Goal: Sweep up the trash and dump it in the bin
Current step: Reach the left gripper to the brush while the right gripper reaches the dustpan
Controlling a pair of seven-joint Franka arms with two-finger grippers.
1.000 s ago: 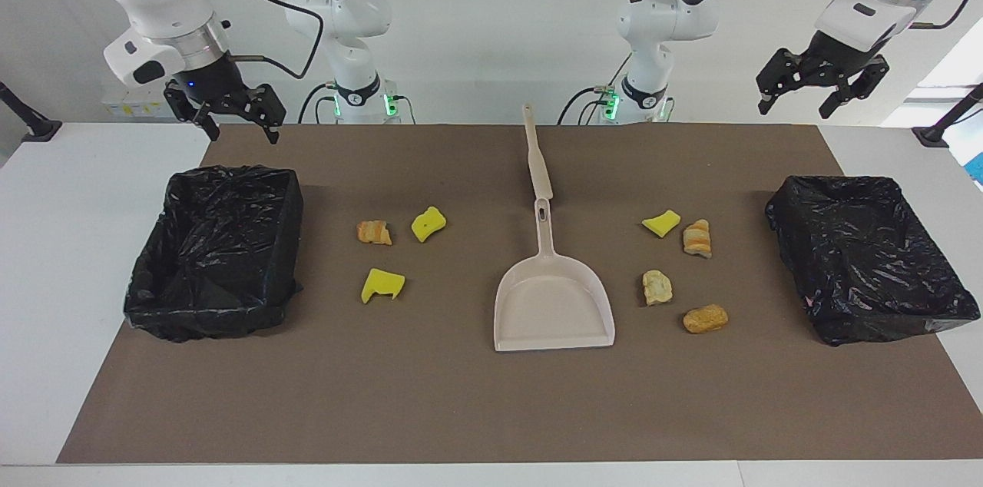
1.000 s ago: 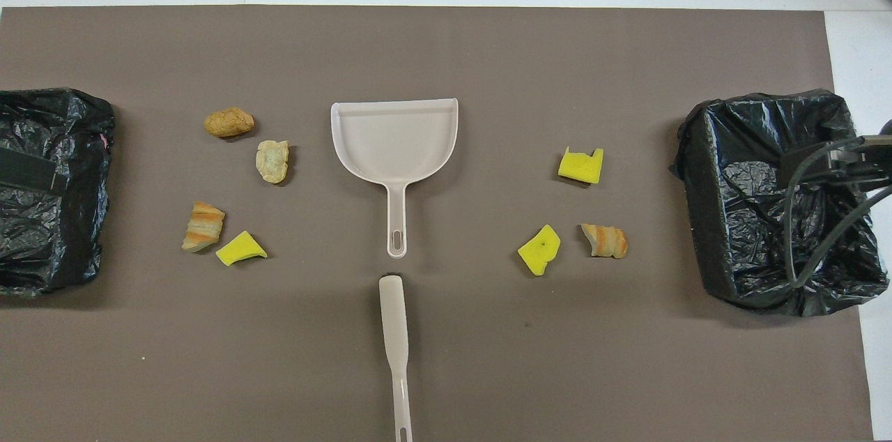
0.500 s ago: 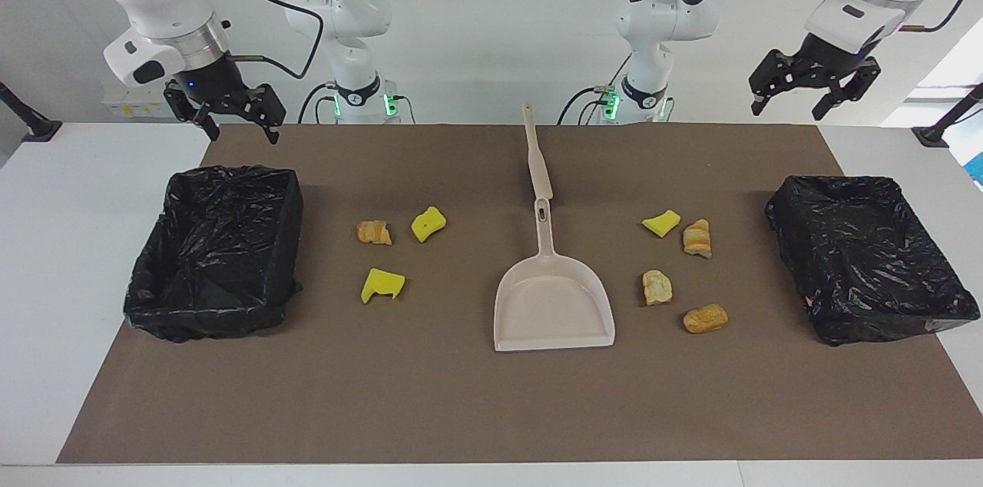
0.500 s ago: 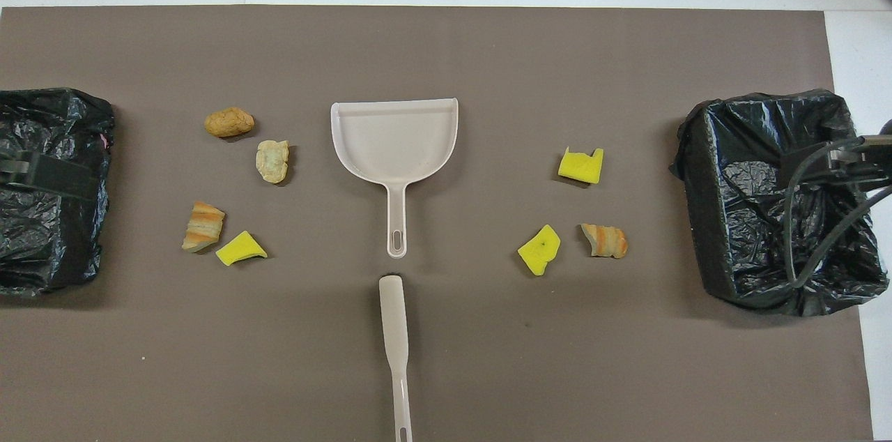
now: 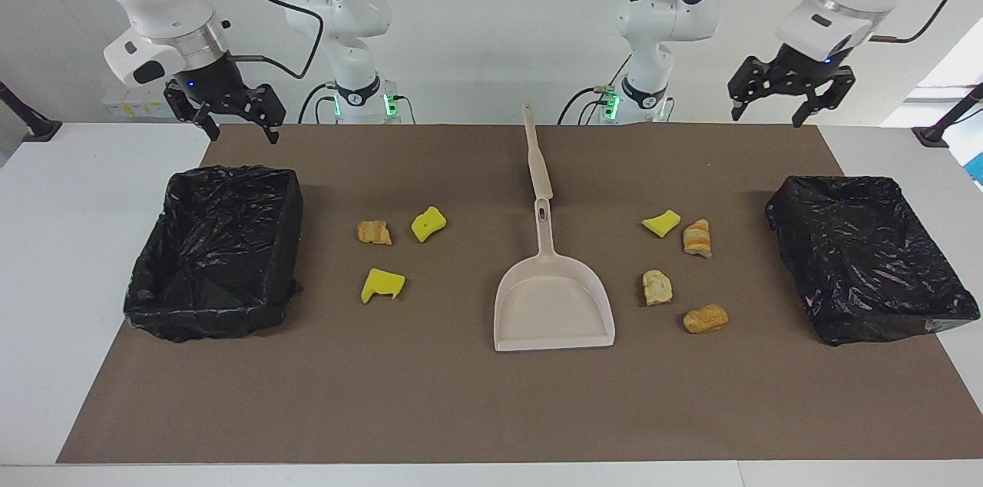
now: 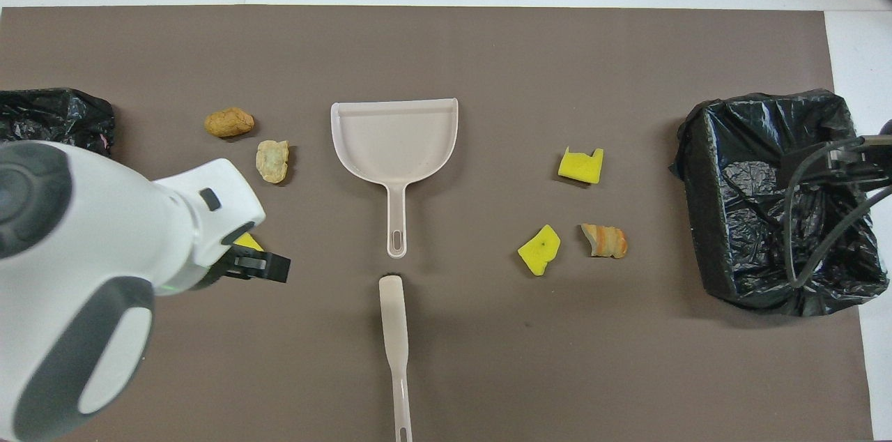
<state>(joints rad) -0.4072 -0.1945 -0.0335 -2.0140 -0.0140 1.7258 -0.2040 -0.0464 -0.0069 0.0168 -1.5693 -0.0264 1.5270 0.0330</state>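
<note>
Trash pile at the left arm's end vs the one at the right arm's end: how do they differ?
The pile at the left arm's end has four pieces: one yellow scrap and three bread chunks. The pile at the right arm's end has three: two yellow scraps and one bread chunk. In the overhead view the left arm hides part of its pile; the other shows whole. Both lie loose on the mat, between the dustpan and a black-lined bin.

Two high cameras, half a turn apart

The facing view looks from high across the table toward both arm bases, taking in the whole brown mat (image 5: 491, 410). The overhead view sits above the robots' end and looks steeply down and forward, closer in. Both share the mat, the dustpan (image 5: 554, 306) (image 6: 394, 142) and the bins; the left arm's wrist fills the overhead view's lower corner.
</note>
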